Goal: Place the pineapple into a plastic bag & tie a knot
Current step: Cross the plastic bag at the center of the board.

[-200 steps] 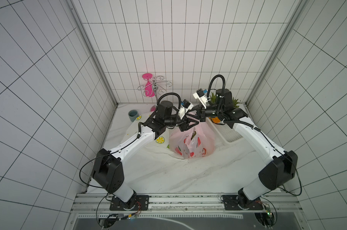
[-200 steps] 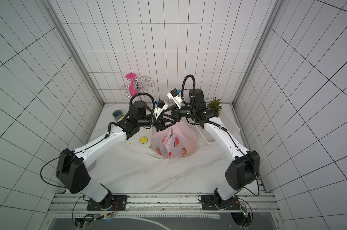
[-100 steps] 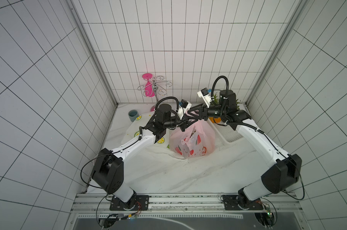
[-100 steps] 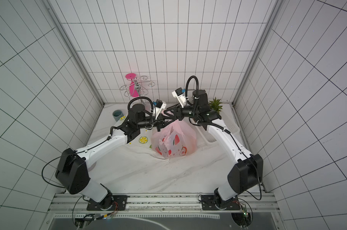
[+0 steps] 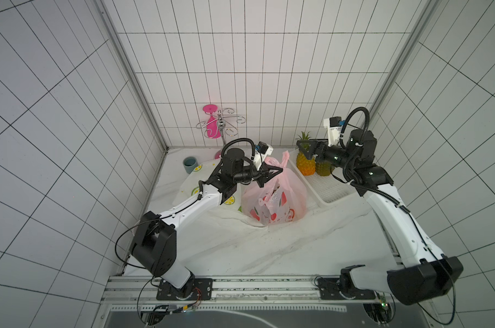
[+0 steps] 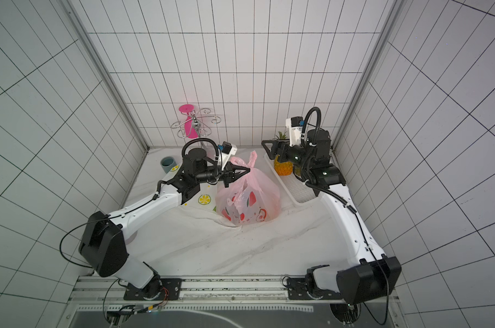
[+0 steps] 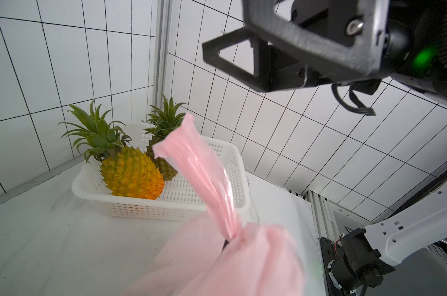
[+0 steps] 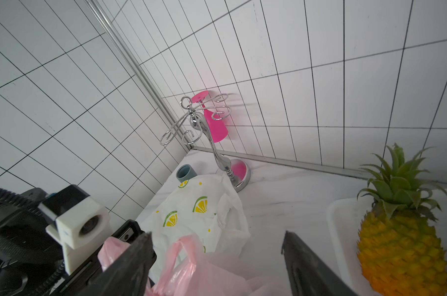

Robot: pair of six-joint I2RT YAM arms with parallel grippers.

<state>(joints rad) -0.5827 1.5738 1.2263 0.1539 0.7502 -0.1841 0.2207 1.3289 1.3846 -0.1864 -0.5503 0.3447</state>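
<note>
My left gripper (image 5: 278,171) is pinched tight on the gathered neck of the pink bag (image 5: 280,204), which sits mid-table. Something dark shows through it, but I cannot tell what. My right gripper (image 5: 302,148) hangs wide and empty close by 2 pineapples (image 7: 131,174), upright in the white basket (image 7: 166,207) just beside the bag. A lemon-print bag (image 8: 191,210) lies under my left arm. A blue cup (image 8: 186,173) and glass rack (image 8: 197,122) stand near the back wall.

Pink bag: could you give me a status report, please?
Left gripper shut on pink bag, at its neck. Right gripper open, apart from bag, near basket. Nothing obstructing.
</note>
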